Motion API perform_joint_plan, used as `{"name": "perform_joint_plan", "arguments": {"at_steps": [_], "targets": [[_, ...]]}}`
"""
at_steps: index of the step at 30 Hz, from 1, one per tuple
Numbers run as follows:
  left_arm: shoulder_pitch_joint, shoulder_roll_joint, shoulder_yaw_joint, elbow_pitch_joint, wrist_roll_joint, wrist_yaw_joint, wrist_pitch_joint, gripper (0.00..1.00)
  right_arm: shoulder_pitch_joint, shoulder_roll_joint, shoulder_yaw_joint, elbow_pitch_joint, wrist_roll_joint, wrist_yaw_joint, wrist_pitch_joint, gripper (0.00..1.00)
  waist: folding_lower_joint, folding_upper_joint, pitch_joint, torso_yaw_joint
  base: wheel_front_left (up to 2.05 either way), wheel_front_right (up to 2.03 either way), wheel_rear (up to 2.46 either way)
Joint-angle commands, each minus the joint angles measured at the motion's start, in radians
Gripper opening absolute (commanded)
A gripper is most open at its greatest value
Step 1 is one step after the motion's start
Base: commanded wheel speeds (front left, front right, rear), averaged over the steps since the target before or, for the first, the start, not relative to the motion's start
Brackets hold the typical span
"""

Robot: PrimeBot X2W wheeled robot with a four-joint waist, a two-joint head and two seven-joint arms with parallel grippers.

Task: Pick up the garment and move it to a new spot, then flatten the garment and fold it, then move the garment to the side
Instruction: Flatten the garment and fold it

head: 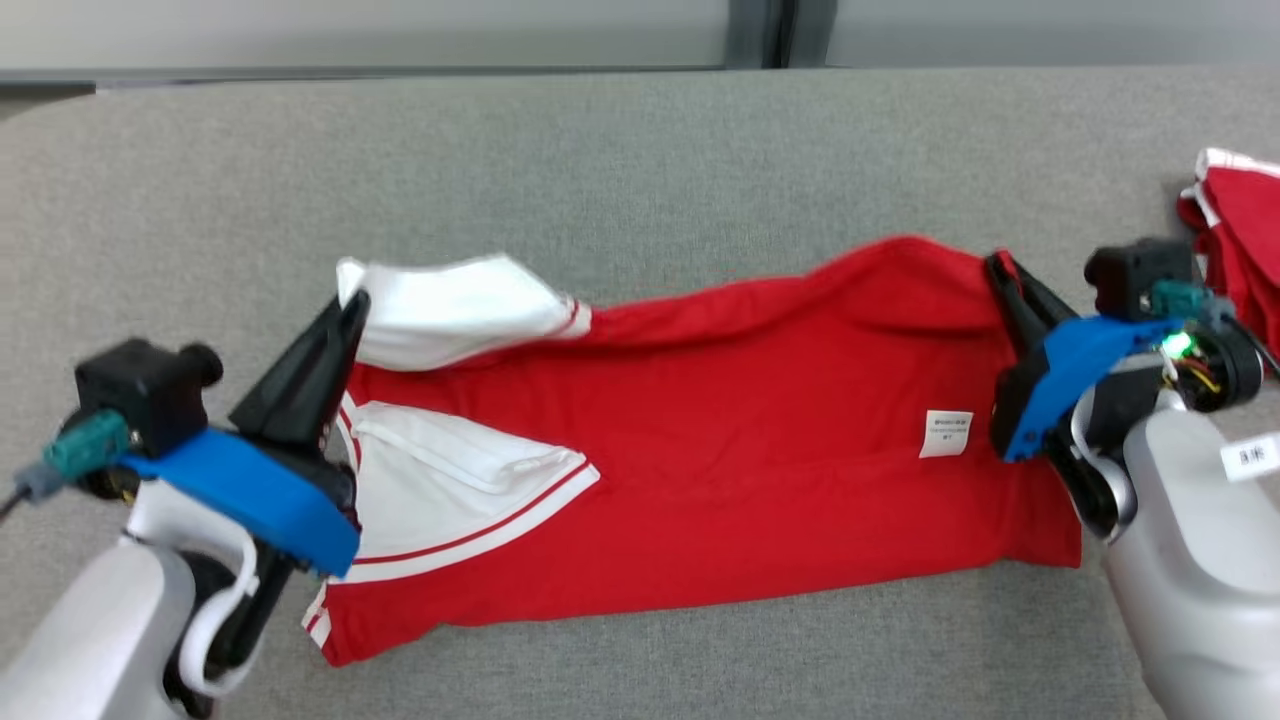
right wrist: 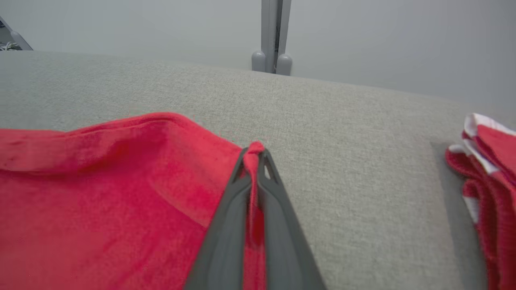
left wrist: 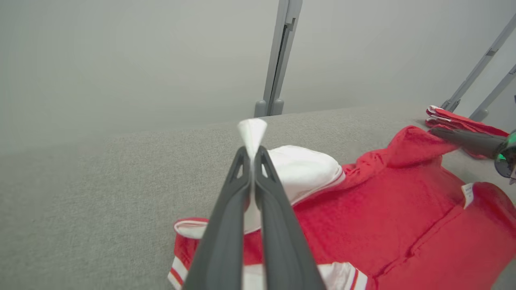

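Between the left fingers [head: 335, 330], clenched together, a white corner [left wrist: 252, 129] of the garment [head: 700, 430] is pinched; the red garment lies stretched on the bench [head: 600, 150] across to the right fingers [head: 1010, 290], clenched on its red corner [right wrist: 254, 149]. Beyond them to the right sits another red pile [head: 1240, 230].

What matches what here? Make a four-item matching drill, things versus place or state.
1. left gripper
2. right gripper
3. small white rectangular label
4. folded red-and-white cloth pile

a. far right on the grey fabric surface
b. shut on the red and white shirt at its white sleeve
c. on red cloth beside the right gripper
d. shut on the shirt's red corner

Pairs: 1-b, 2-d, 3-c, 4-a
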State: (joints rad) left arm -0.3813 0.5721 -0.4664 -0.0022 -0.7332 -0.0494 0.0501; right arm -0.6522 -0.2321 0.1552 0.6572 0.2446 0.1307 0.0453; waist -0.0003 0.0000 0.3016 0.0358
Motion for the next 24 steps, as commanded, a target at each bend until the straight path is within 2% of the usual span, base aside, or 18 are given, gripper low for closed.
{"name": "perform_joint_plan", "arguments": {"at_steps": [1,7,11,12,14,15,16,17,18,24], "targets": [[0.019,-0.003,0.003,-0.004,-0.005,0.007,-0.011,0.0,0.025,-0.006,-0.007,-0.009,0.007,0.0,-0.011,0.0,0.0003,0.0,-0.018,-0.008,0.0,0.0,0.0],[0.167,-0.034,0.019,0.021,-0.04,0.048,-0.093,0.0,0.16,0.024,-0.056,-0.079,0.007,0.0,-0.031,0.0,0.0003,0.0,-0.069,-0.008,0.0,0.0,0.0],[0.228,-0.067,0.025,0.072,-0.067,0.058,-0.144,0.0,0.229,0.048,-0.077,-0.118,-0.001,0.0,-0.028,0.0,0.0003,0.0,-0.083,-0.016,0.0,0.0,0.0],[0.24,-0.078,0.029,0.087,-0.076,0.06,-0.161,0.0,0.242,0.053,-0.085,-0.125,-0.003,0.0,-0.033,0.07,0.0003,0.0,-0.086,-0.019,0.0,0.0,0.0],[0.263,-0.097,0.037,0.121,-0.087,0.06,-0.191,0.0,0.269,0.067,-0.098,-0.135,-0.013,0.0,-0.043,0.4,0.0003,0.0,-0.09,-0.022,0.0,0.0,0.0],[0.274,-0.105,0.041,0.138,-0.093,0.059,-0.209,0.0,0.281,0.076,-0.109,-0.139,-0.014,0.0,-0.051,0.95,0.0003,0.0,-0.092,-0.024,0.0,0.0,0.0],[0.283,-0.112,0.043,0.155,-0.091,0.059,-0.225,0.37,0.293,0.085,-0.12,-0.144,-0.016,0.0,-0.06,1.0,0.0003,0.0,-0.094,-0.025,0.0,0.0,0.0],[0.294,-0.12,0.042,0.169,-0.089,0.058,-0.239,0.9,0.306,0.091,-0.13,-0.147,-0.018,0.0,-0.069,1.0,0.0003,0.0,-0.097,-0.025,0.0,0.0,0.0],[0.303,-0.129,0.043,0.182,-0.09,0.062,-0.25,1.0,0.32,0.095,-0.141,-0.15,-0.022,0.0,-0.078,1.0,0.0003,0.0,-0.099,-0.025,0.0,0.0,0.0],[0.358,-0.173,0.099,0.201,-0.079,0.087,-0.307,1.0,0.398,0.128,-0.233,-0.182,-0.029,0.0,-0.137,1.0,0.0003,0.0,-0.129,-0.014,0.0,0.0,0.0]]}}
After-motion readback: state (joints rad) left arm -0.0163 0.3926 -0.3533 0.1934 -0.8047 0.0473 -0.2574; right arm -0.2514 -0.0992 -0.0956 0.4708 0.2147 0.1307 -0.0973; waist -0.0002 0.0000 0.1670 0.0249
